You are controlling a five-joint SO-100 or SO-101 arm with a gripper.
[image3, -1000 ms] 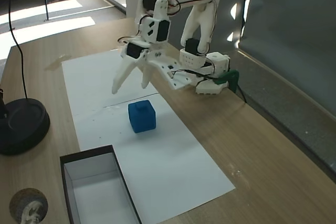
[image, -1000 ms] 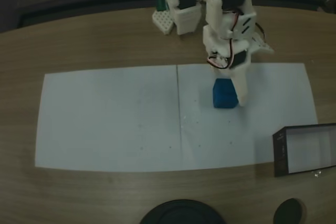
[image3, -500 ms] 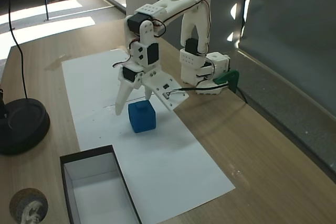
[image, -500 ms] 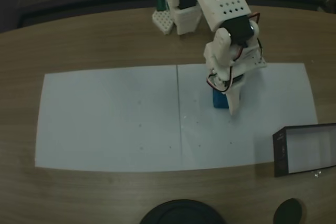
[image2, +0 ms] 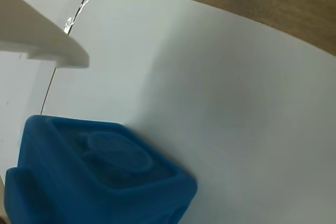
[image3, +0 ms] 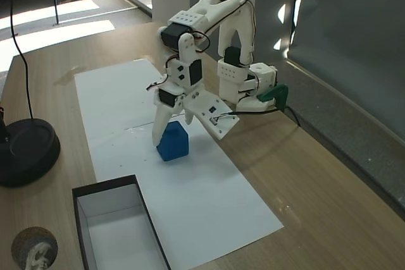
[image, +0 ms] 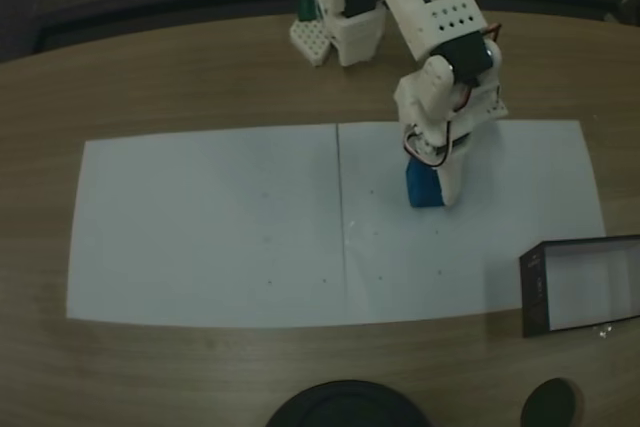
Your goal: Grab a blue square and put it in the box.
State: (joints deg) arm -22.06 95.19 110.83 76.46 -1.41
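Now your gripper straddles the blue square on the white paper, fingers apart around it, with the box nearby.

The white arm rises from its base, arches over at the elbow and drops steeply to the wrist, so the gripper points almost straight down. Its jaws stand apart: in a fixed view one long white finger reaches down on the near side, while the other finger, with its broad flat plate, splays out to the right of it. In the wrist view one pale finger juts in from the upper left corner, its blunt tip hanging free in the air.
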